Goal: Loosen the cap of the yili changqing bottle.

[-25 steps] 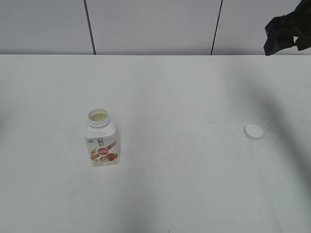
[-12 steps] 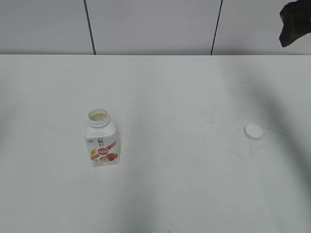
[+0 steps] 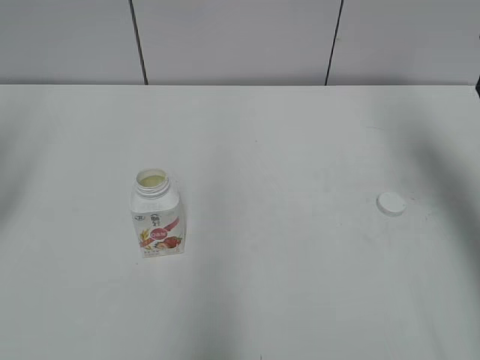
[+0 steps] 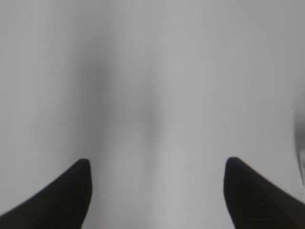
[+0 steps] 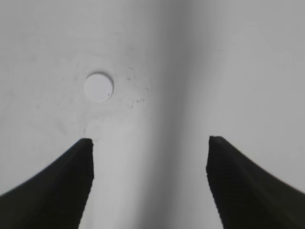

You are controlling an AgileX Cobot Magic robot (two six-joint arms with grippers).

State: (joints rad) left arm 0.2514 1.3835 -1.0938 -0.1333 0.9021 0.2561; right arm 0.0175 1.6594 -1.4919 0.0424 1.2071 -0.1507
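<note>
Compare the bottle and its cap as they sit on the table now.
The yili changqing bottle stands upright on the left; the cap lies flat far to the right, apart from it. The bottle is taller and carries a pink-red strawberry label; the cap is a plain low disc. The bottle's neck is open, the cap off. Both are white plastic.

A white bench (image 3: 285, 135) is seen, bounded at twelve o'clock by a grey panelled wall (image 3: 232, 37) with two dark seams.
</note>
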